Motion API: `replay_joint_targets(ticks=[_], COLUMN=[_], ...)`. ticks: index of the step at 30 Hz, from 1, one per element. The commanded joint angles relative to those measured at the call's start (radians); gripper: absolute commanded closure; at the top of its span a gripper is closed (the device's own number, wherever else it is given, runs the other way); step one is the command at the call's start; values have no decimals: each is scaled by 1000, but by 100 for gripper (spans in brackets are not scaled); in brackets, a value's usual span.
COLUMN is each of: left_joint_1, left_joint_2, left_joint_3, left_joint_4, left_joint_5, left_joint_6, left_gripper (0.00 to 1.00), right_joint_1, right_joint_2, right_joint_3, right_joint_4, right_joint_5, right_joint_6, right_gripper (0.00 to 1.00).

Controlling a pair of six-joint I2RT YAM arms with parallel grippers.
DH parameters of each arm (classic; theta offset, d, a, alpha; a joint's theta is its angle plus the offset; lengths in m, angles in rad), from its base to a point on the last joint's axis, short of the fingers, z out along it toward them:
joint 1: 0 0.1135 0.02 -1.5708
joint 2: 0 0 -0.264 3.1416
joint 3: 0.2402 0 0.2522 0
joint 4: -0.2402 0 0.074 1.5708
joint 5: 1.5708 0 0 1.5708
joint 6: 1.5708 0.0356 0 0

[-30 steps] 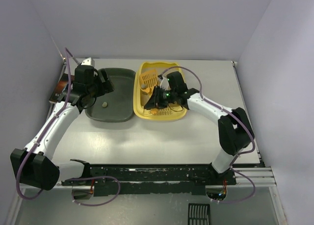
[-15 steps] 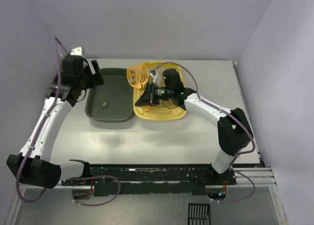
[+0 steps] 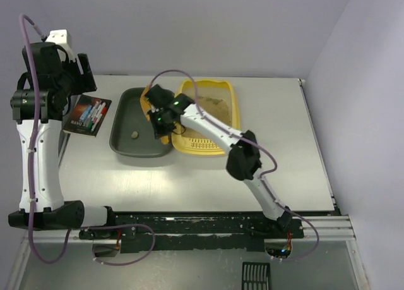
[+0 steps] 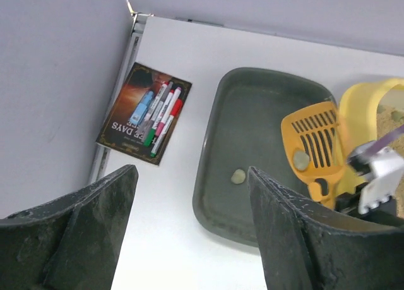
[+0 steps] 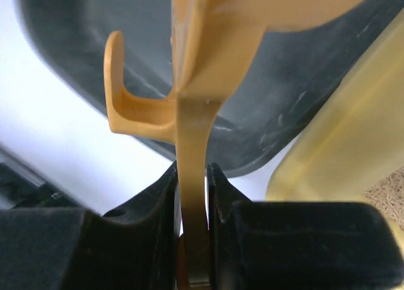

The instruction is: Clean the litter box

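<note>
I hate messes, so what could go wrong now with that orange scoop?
1. The greyish lump lies loose on the orange slotted plastic scoop, close to the edge of the dark grey-green plastic tray. A tilt might drop it onto the white table.
2. The right claw pinches only the scoop's thin handle, so the scoop might twist.
3. The scoop could bump the rim of the yellow rectangular plastic litter box.

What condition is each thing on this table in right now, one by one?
Litter box: on the table, sand inside.
Grey tray: beside the box, one clump in it.
Scoop: held above the grey tray's edge, carrying a second clump.
Right tool: shut on the scoop's handle.
Left tool: open, empty, raised off the table.
Pen card: lying flat.
</note>
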State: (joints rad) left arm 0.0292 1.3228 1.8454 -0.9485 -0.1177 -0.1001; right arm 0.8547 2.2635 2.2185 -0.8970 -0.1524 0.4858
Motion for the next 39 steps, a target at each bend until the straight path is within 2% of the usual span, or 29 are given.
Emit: replay_joint_targets(ticks=[1,4,7,16,18,20,23,26,27,29,31,34,39], left_joint_1=[39,69,76,78,79,80,79,77,69,23,-81,-182,-216], left_joint_2=[61,60,50,52,49,49,47,27,13,2,19,102,323], left_joint_3=[75,54,31,1,-8,-35,-109,-222,-269,-369,-414,-425,-359], left_joint_4=[-136,-133,-127,-129,-130,-131,-93,26,84,199,290,376,372], left_joint_5=[3,20,36,64,109,172,199,256,278,302,236,183,286], left_joint_6=[40,40,33,5,-11,-63,-203,-283,-321,-370,-404,-464,-609], left_gripper=[19,19,19,19,18,16,15,14,13,3,2,1,1], right_joint_1=[109,148,189,225,225,214,146,26,-23,-78,-121,-176,-264], right_joint_2=[143,110,122,104,32,-82,-281,-411,-429,-443,-444,-460,-410], right_joint_3=[286,172,148,131,128,76,-61,-172,-197,-213,-263,-400,-471], right_joint_4=[-431,-405,-446,-443,-408,-301,-132,-81,-116,-209,-282,-275,-255], right_joint_5=[407,512,632,728,701,637,435,221,183,211,230,165,19], right_joint_6=[-84,-76,-70,-56,-47,-62,-70,-53,-54,-61,-67,-75,-97], right_gripper=[100,100,100,100,100,100,100,100,100,100,100,100,100])
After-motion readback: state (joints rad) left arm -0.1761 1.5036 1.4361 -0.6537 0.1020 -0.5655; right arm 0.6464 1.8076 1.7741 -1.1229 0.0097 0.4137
